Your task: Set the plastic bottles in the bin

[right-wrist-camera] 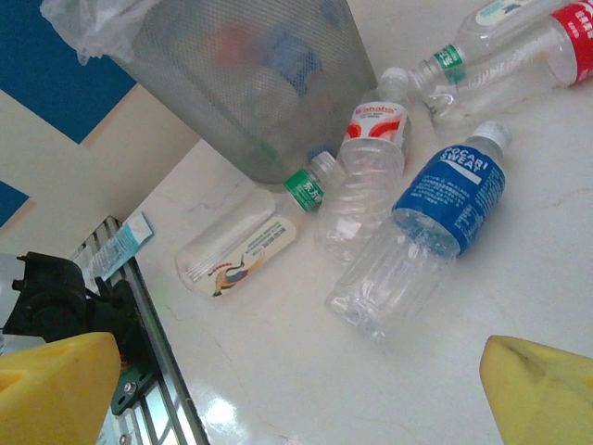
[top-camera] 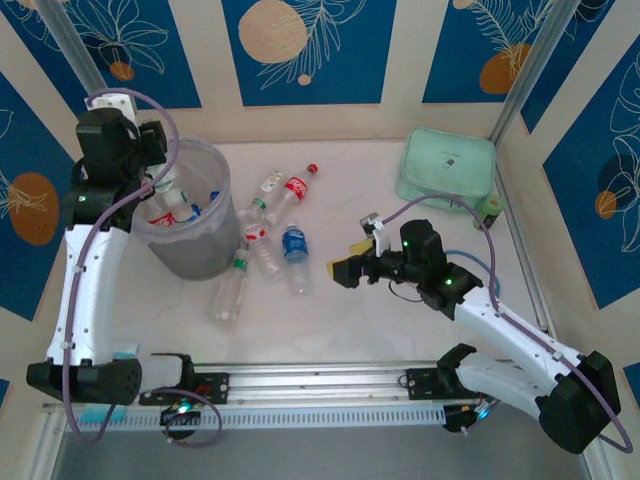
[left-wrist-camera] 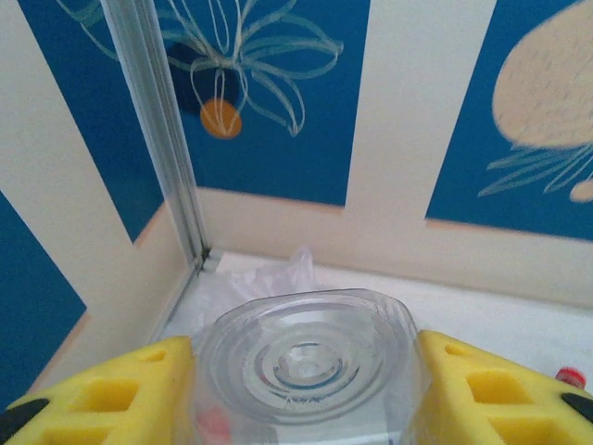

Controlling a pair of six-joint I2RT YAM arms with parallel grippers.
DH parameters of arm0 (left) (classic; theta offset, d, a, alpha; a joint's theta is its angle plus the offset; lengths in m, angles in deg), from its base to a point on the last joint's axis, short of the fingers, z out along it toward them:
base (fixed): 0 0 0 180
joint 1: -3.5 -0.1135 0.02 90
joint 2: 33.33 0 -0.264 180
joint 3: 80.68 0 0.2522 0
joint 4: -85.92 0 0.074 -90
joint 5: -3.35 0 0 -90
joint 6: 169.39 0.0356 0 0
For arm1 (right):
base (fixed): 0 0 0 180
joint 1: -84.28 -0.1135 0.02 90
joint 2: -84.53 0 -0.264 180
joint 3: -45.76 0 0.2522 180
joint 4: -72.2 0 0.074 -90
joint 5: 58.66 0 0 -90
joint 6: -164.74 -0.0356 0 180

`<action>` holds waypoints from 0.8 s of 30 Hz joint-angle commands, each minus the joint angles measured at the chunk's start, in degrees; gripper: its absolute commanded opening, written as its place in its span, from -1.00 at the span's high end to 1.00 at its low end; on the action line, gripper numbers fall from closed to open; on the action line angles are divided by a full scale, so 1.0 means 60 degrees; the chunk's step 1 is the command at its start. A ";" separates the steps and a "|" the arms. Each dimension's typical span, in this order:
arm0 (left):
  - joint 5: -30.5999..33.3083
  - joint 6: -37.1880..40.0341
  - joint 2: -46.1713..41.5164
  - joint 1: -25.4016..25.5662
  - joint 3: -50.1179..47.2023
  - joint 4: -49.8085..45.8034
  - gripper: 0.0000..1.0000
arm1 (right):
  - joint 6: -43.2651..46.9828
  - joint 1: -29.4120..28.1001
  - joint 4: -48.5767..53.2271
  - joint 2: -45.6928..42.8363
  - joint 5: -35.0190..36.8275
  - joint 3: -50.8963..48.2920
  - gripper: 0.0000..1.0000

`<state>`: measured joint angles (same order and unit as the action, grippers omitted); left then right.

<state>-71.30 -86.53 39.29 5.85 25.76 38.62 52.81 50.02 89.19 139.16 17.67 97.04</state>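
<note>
On the white table point(top-camera: 350, 310), the left gripper point(left-wrist-camera: 301, 397) clamps a clear bottle point(left-wrist-camera: 306, 357) over the bin point(top-camera: 195, 255), while the right gripper point(right-wrist-camera: 296, 394) gapes wide near loose bottles point(top-camera: 294, 246); released off-centre, it could glance off the rim

A mint green zip case point(top-camera: 448, 168) lay flat at the far right corner of the white table point(top-camera: 340, 320). A small dark green can point(top-camera: 492, 207) sat just beside the case's right edge. An aluminium rail point(top-camera: 320, 380) ran along the near table edge. Blue-and-cream wall panels point(top-camera: 300, 50) with leaf and disc prints enclosed the table, meeting at aluminium corner posts point(left-wrist-camera: 162, 139).
</note>
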 commanded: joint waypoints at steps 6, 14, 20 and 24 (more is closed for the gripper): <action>-0.0806 -0.0267 -0.0261 -0.0215 -0.2401 0.0470 1.00 | 0.0286 0.0027 0.0257 0.0010 0.0081 0.0009 -1.00; -0.1407 -0.0845 -0.0542 -0.0436 -0.4562 0.1672 1.00 | 0.0170 0.0024 0.0146 0.0391 0.0094 0.0075 -1.00; -0.2148 -0.1130 -0.0365 -0.0479 -0.5724 0.2824 1.00 | 0.0107 0.0012 0.0133 0.0490 0.0208 0.0031 -1.00; -0.2502 -0.1387 0.0067 -0.0478 -0.6103 0.3446 1.00 | 0.0111 0.0034 0.0202 0.0504 0.0272 0.0046 -1.00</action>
<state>-81.42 -92.60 38.17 3.18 -8.88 57.37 53.53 50.02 89.91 142.13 18.63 96.97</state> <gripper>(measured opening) 0.499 0.999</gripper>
